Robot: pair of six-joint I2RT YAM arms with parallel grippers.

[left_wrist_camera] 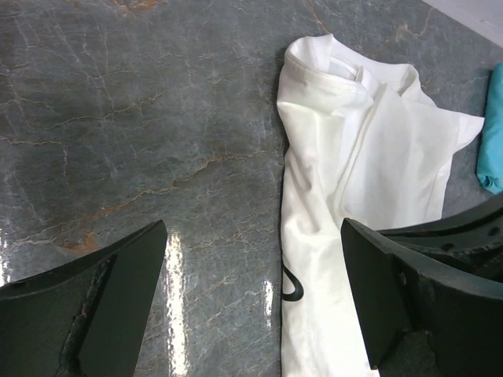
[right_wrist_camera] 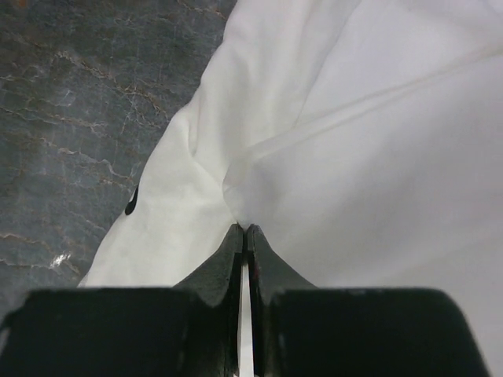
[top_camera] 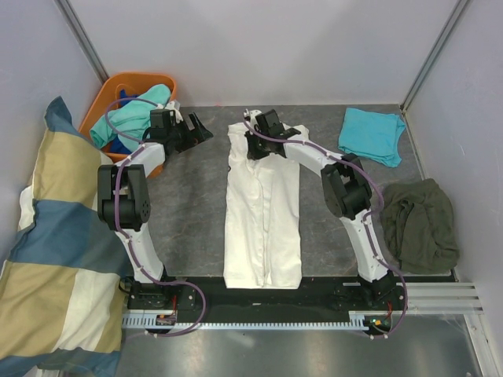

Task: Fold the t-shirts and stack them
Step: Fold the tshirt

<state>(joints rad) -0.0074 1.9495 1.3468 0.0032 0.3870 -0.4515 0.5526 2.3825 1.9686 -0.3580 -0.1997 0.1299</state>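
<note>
A cream-white t-shirt (top_camera: 263, 212) lies in a long narrow strip down the middle of the table, collar at the far end. My right gripper (top_camera: 253, 135) is at that far end, and in the right wrist view it (right_wrist_camera: 245, 229) is shut on a pinch of the white fabric (right_wrist_camera: 377, 157). My left gripper (top_camera: 195, 129) is open and empty over the bare table, just left of the shirt's collar end (left_wrist_camera: 369, 157). In its own view the left gripper (left_wrist_camera: 251, 236) straddles the shirt's left edge. A folded turquoise t-shirt (top_camera: 372, 135) lies at the back right.
An orange basket (top_camera: 102, 98) at the back left holds mint-green (top_camera: 134, 114) and blue tees. A dark green garment (top_camera: 419, 224) lies crumpled at the right. A big yellow-and-blue checked pillow (top_camera: 55, 259) fills the left side. White walls close in the table.
</note>
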